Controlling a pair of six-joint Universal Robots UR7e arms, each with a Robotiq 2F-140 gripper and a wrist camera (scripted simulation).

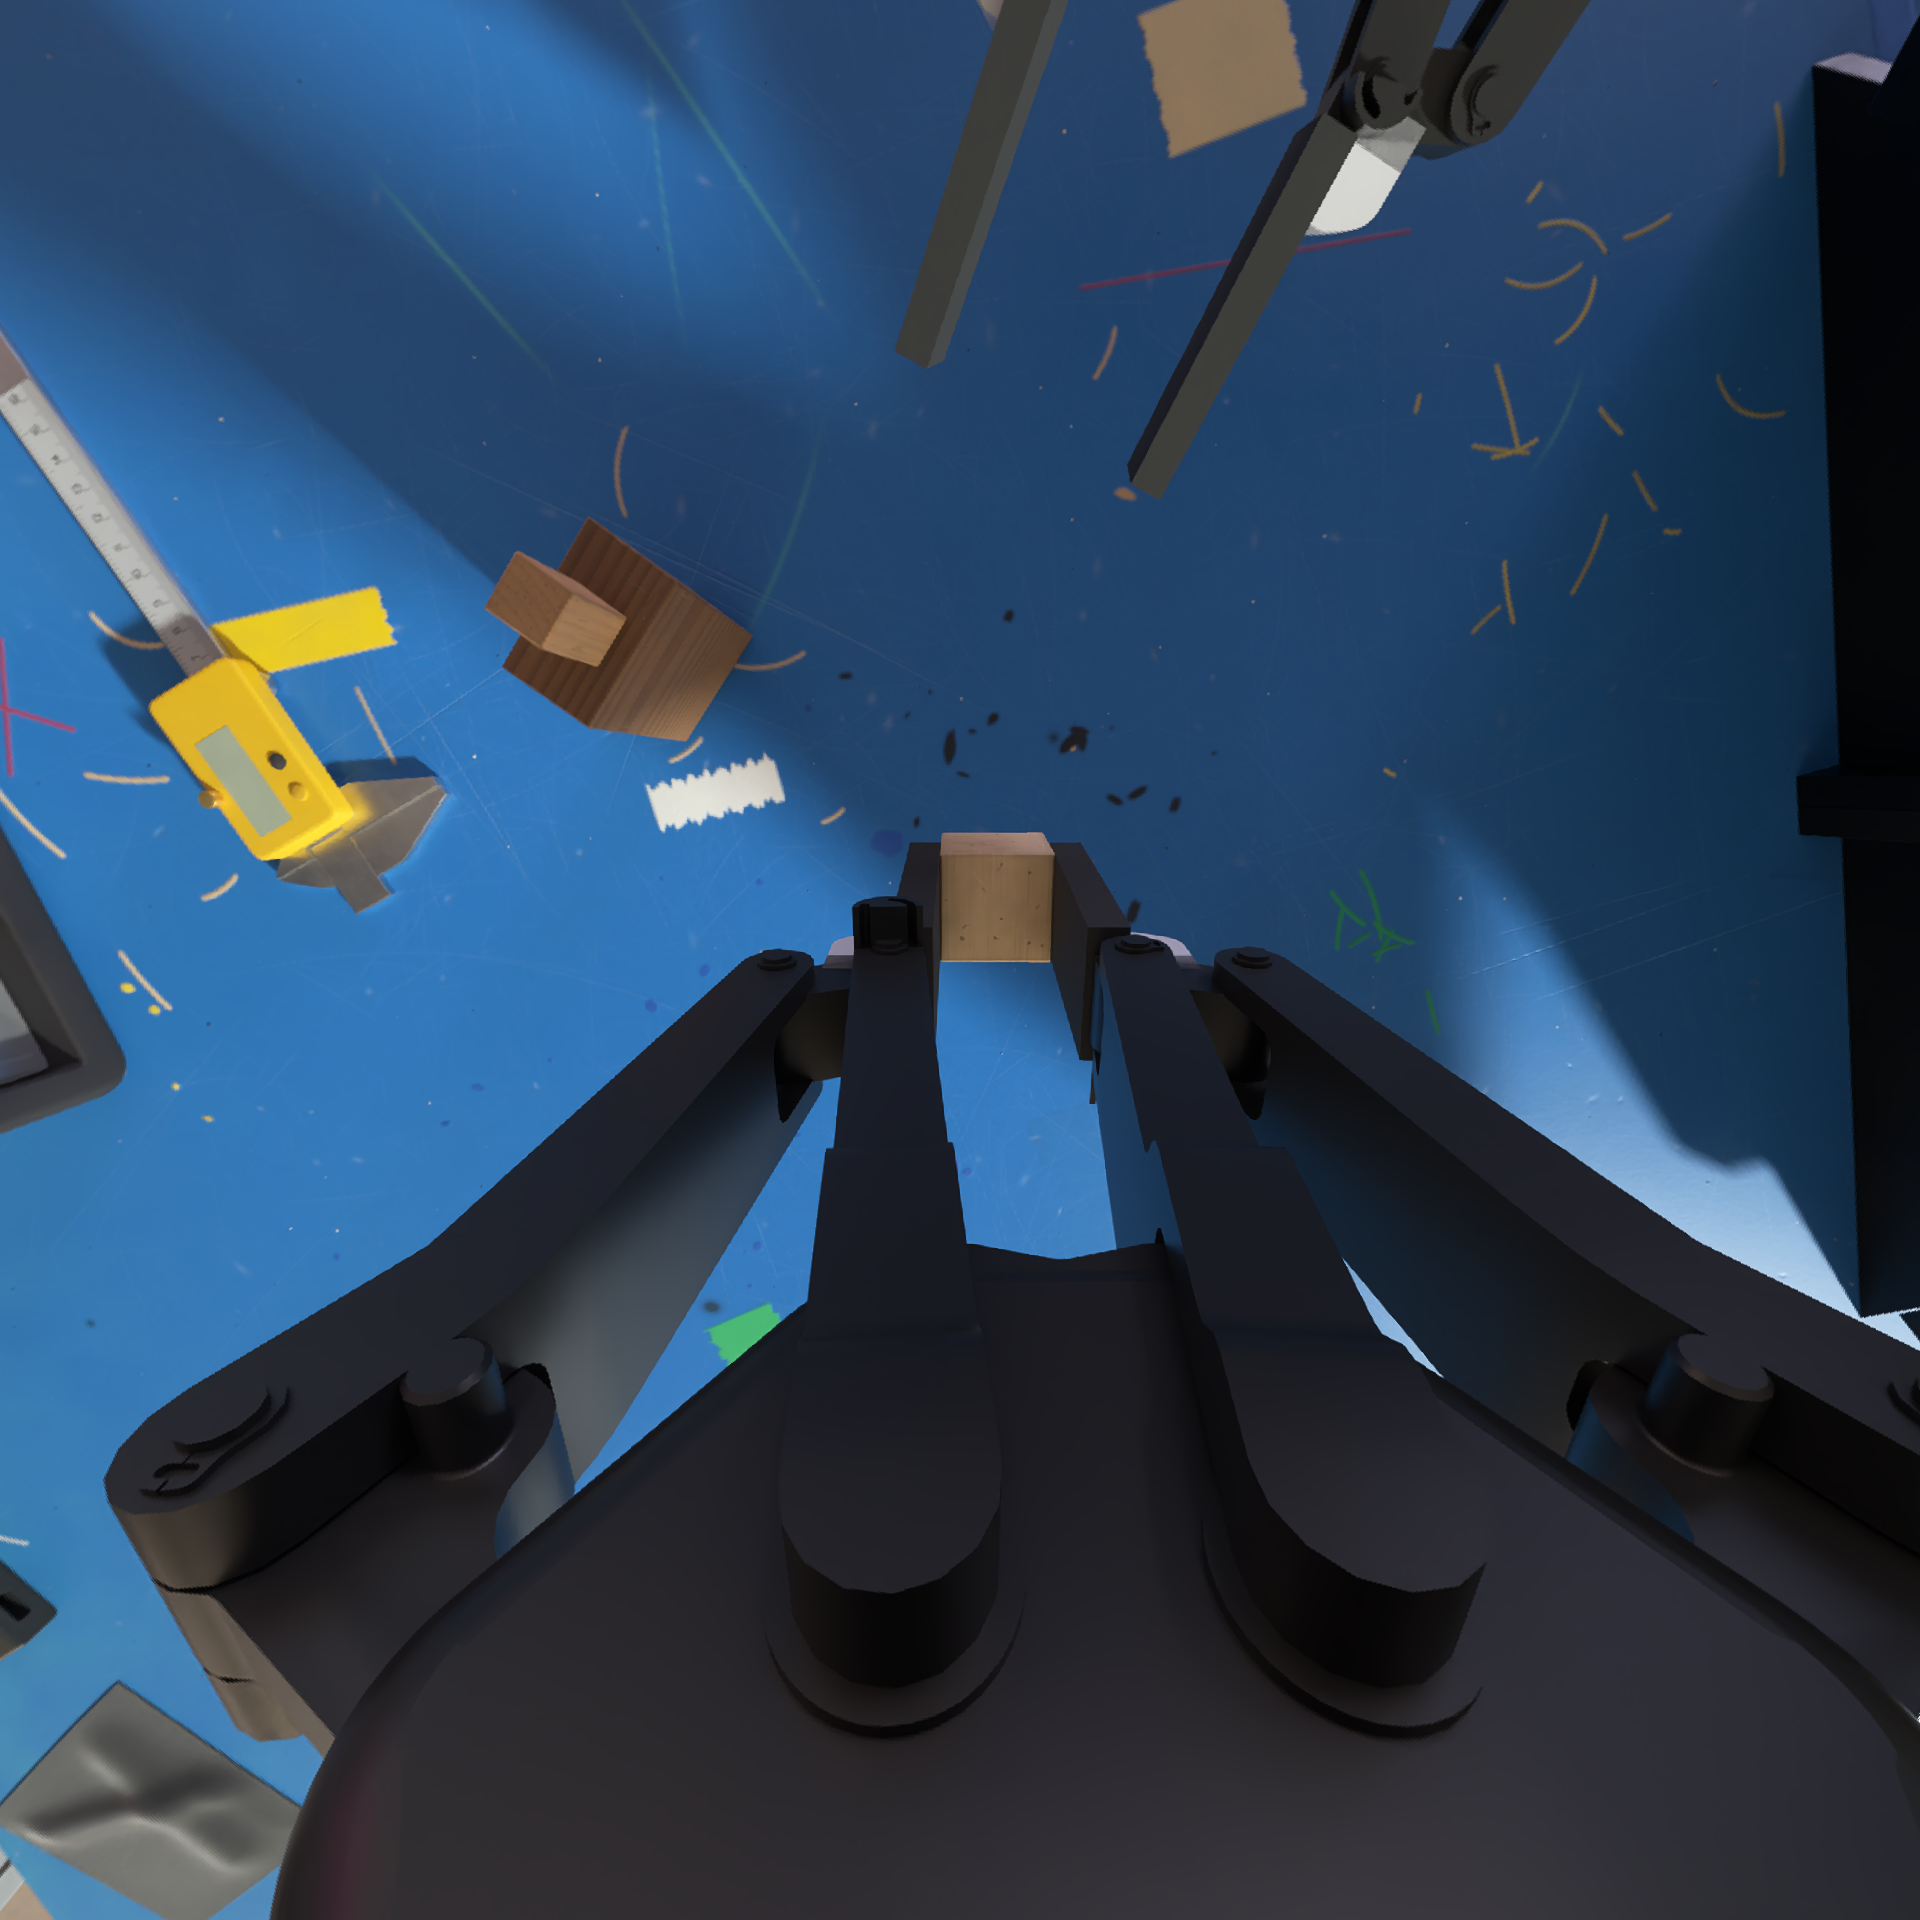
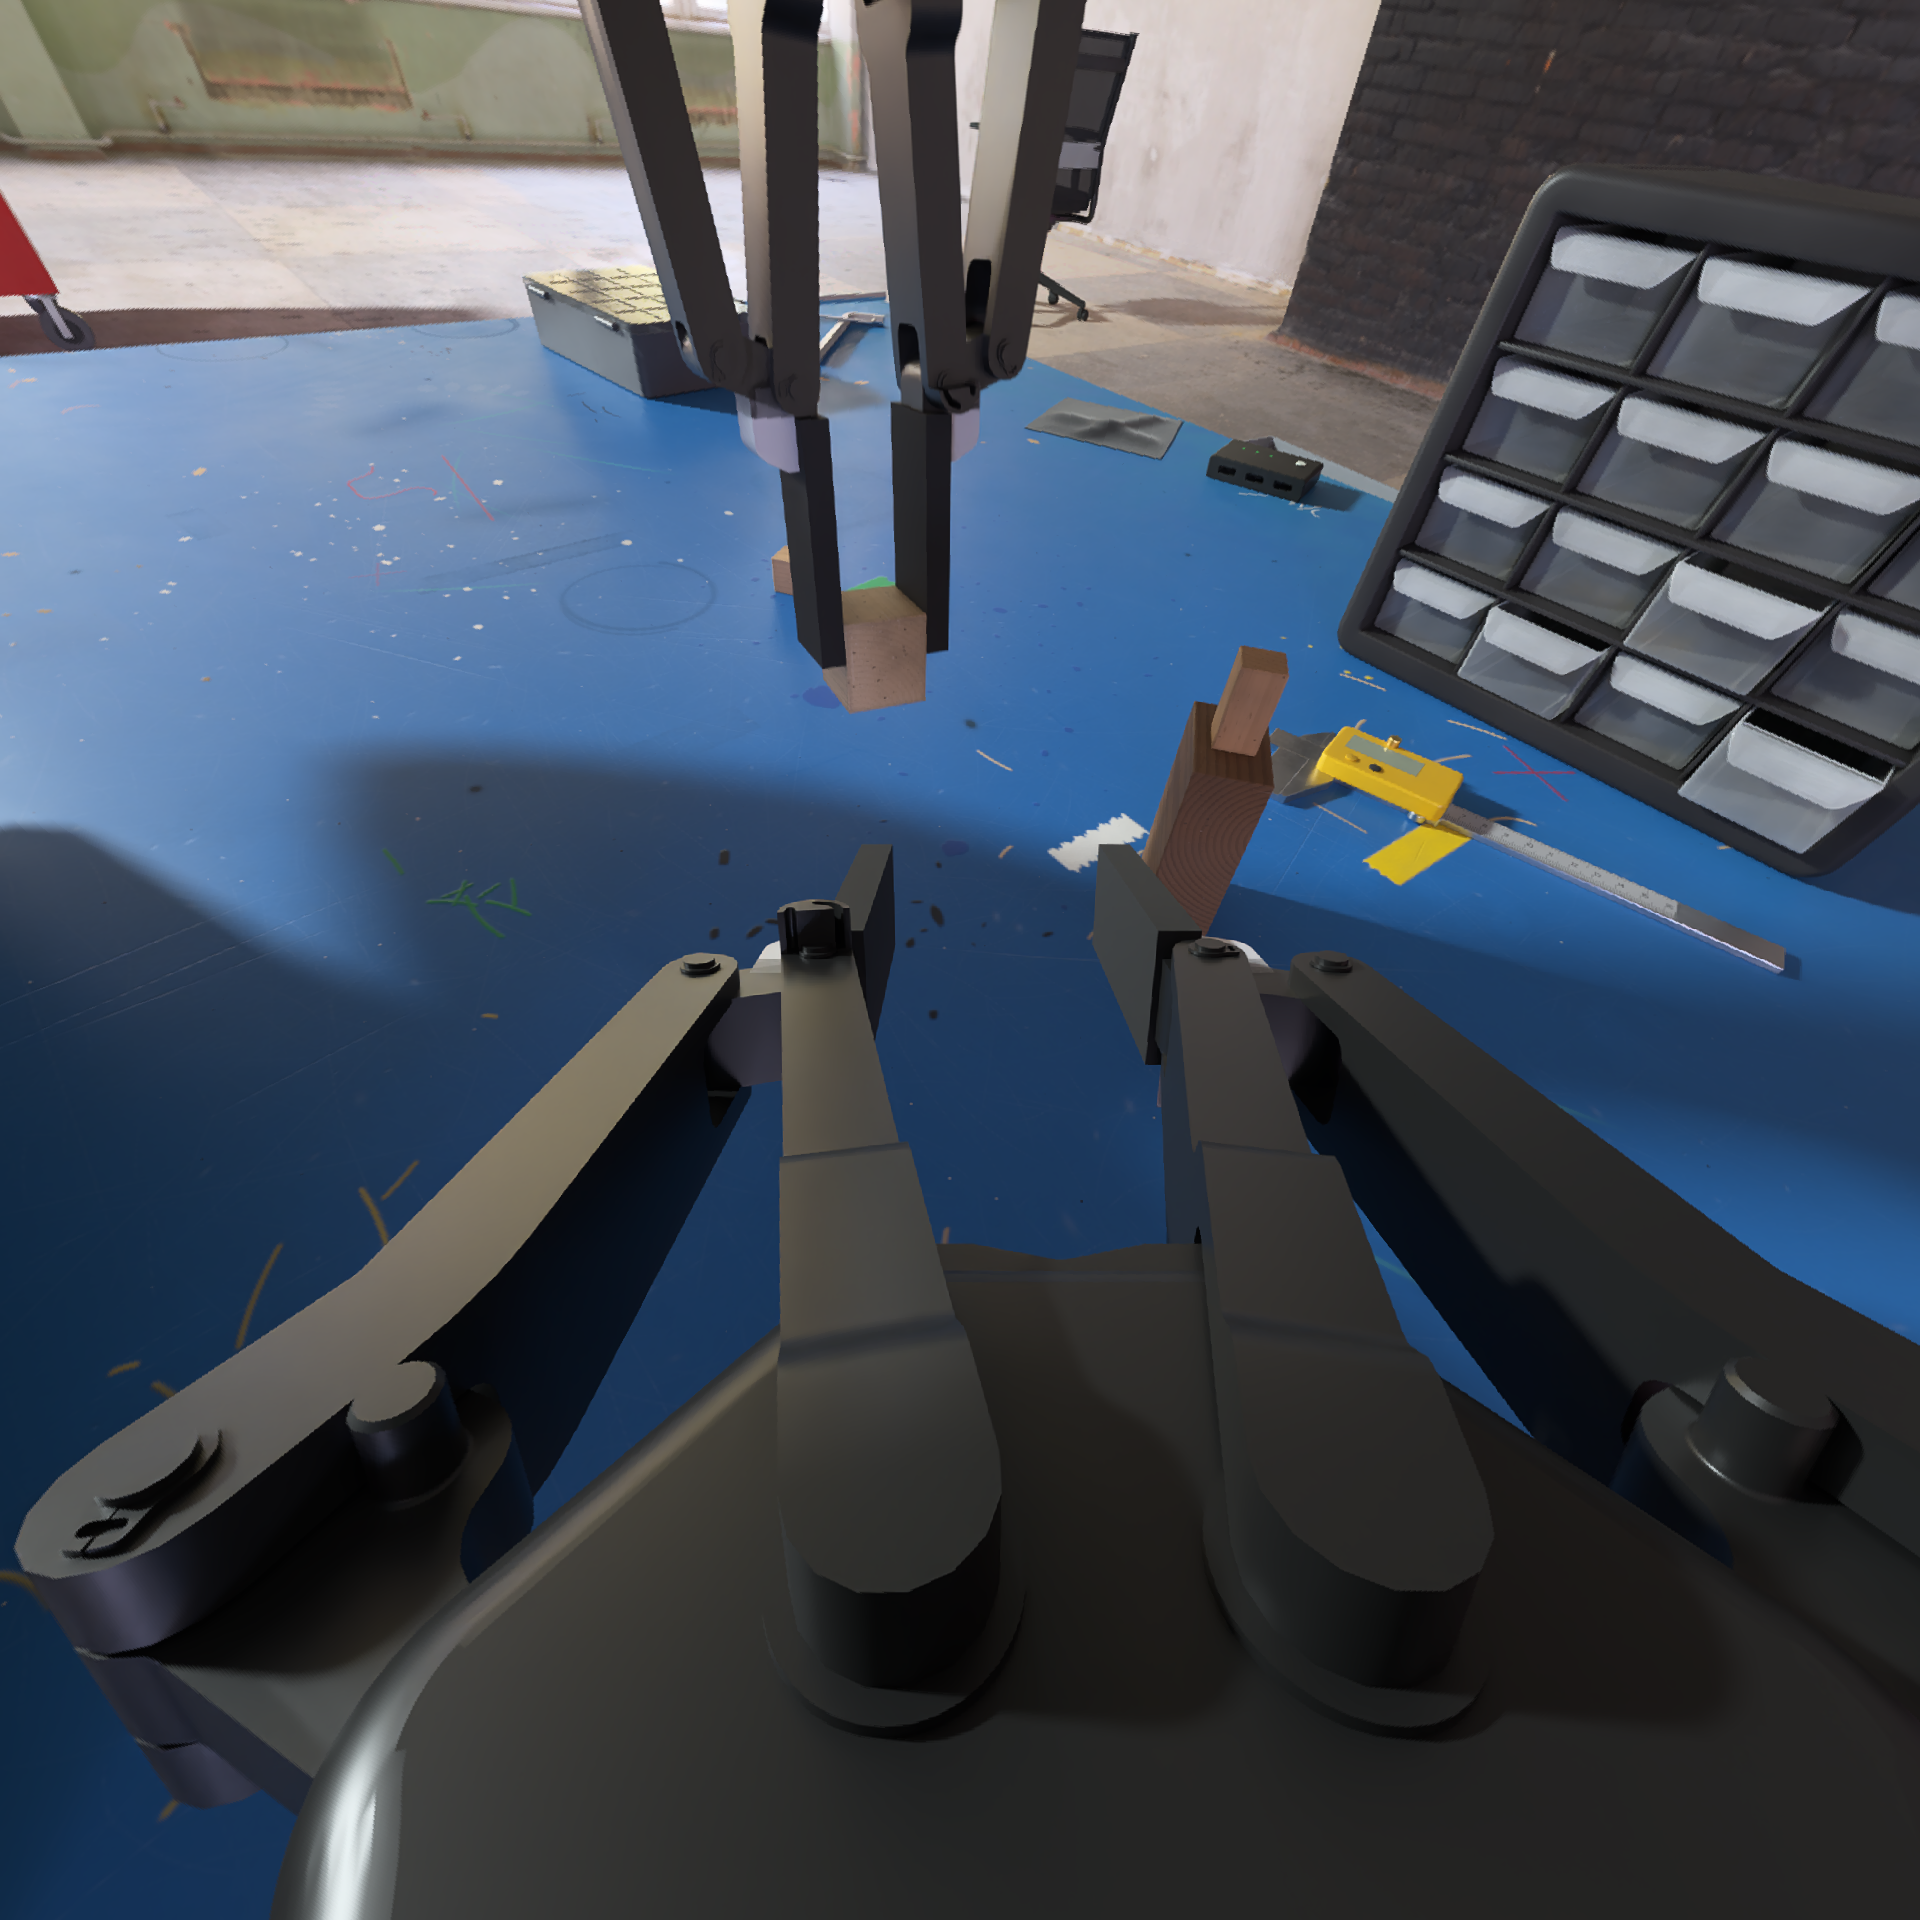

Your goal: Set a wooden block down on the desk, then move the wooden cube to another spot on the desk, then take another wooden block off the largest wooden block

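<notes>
The left hand [image 1: 995, 899] was clamped on the pale wooden cube [image 1: 995, 896], seen in the right wrist view to be held clear of the blue tabletop [image 2: 312, 675]. The right hand [image 2: 992, 904] was held open and empty near the largest wooden block [image 2: 1205, 821], topped by a smaller block [image 2: 1247, 698].

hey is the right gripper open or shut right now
Open. In the right wrist view the right gripper has its fingers spread with bare blue desk between them, gripping nothing.

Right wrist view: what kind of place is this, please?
Probably a workshop bench: a scratched blue desk with a small-parts drawer cabinet, a yellow digital caliper, and a bare hall with a brick wall behind.
</notes>
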